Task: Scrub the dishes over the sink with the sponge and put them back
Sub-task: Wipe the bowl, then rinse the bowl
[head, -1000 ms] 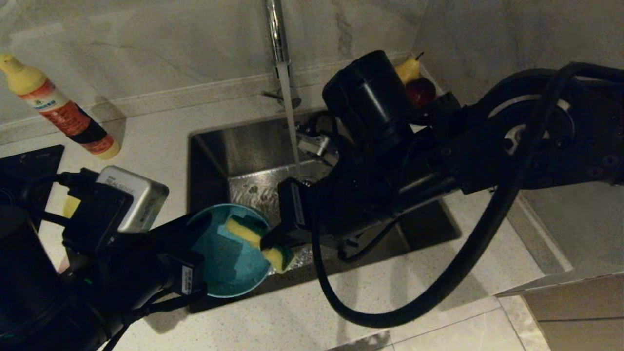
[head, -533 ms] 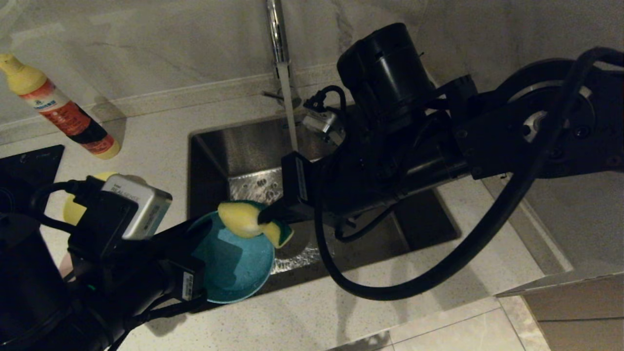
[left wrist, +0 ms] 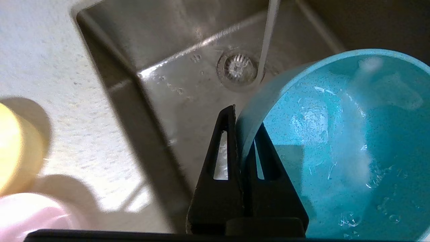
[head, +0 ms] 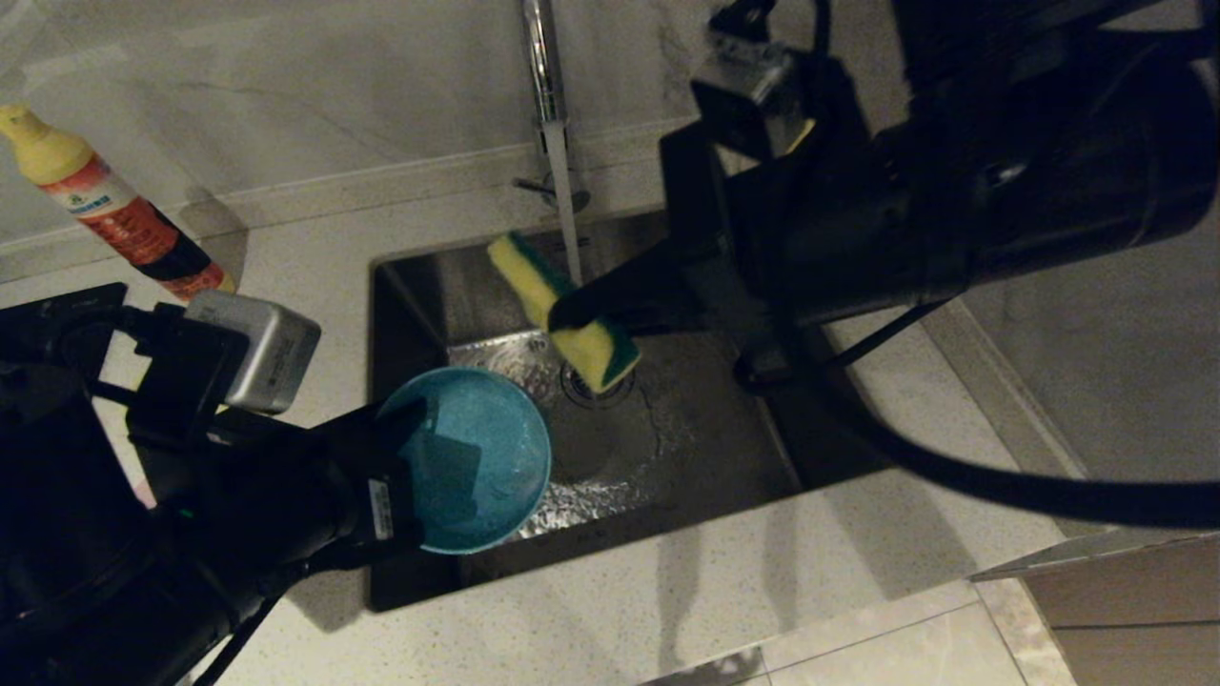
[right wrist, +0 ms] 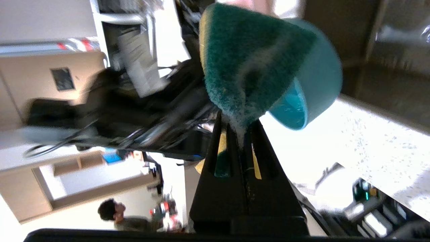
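My left gripper (head: 419, 457) (left wrist: 240, 117) is shut on the rim of the light blue bowl (head: 477, 448) (left wrist: 336, 141), holding it tilted over the near left corner of the sink (head: 686, 438) (left wrist: 188, 87). The bowl's inside is wet. My right gripper (head: 564, 314) (right wrist: 235, 124) is shut on the sponge (head: 562, 305) (right wrist: 248, 64), yellow foam with a green face. It holds the sponge in the air above the drain (left wrist: 238, 65), beside the running water (head: 567, 229) and apart from the bowl. Yellow (left wrist: 13, 148) and pink (left wrist: 33, 215) bowls rest on the counter to the left.
A chrome tap (head: 540, 57) stands behind the sink with water running. A yellow-capped detergent bottle (head: 114, 219) stands on the counter at the far left. A dark hob (head: 57, 305) lies left of the sink. Pale counter (head: 667, 591) runs along the front edge.
My right gripper has lifted the sponge out of the blue bowl, up and back toward the tap. The left gripper still holds the bowl, which has turned a little.
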Motion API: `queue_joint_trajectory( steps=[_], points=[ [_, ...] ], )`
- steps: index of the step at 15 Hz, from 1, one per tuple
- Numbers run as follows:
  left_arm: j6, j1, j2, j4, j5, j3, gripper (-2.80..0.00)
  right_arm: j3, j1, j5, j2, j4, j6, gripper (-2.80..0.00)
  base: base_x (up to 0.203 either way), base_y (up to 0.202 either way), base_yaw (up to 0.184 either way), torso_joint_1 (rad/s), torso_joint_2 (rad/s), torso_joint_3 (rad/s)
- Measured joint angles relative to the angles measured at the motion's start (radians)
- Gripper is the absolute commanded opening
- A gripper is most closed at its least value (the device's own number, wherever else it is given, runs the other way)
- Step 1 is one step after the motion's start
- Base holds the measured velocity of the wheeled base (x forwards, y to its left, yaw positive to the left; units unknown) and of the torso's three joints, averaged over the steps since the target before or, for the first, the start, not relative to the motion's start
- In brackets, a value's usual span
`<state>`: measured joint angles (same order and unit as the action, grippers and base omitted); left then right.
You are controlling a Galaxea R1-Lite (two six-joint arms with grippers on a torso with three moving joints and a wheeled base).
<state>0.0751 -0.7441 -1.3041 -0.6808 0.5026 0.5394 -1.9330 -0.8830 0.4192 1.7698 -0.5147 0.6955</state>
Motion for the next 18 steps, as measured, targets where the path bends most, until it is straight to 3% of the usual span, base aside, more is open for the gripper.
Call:
queue_joint_trajectory(
  steps=[3, 9, 14, 18],
  points=[
    [-0.141, 0.008, -0.061, 0.075, -0.005, 0.086, -2.8, 0.002, 0.062, 0.004, -0.102, -0.051, -0.001, -2.8, 0.0, 0.0, 0.0, 0.0, 0.0, 0.0],
    [-0.362, 0.064, -0.257, 0.186, -0.03, 0.265, -2.8, 0.056, 0.219, 0.044, -0.249, -0.101, -0.003, -2.8, 0.0, 0.0, 0.0, 0.0, 0.0, 0.0],
    [-0.455, 0.16, -0.388, 0.231, -0.044, 0.373, -2.8, 0.177, 0.309, 0.11, -0.329, -0.066, -0.002, -2.8, 0.0, 0.0, 0.0, 0.0, 0.0, 0.0],
    [-0.472, 0.218, -0.44, 0.239, -0.071, 0.436, -2.8, 0.222, 0.319, 0.124, -0.345, -0.03, 0.002, -2.8, 0.0, 0.0, 0.0, 0.0, 0.0, 0.0]
  ],
)
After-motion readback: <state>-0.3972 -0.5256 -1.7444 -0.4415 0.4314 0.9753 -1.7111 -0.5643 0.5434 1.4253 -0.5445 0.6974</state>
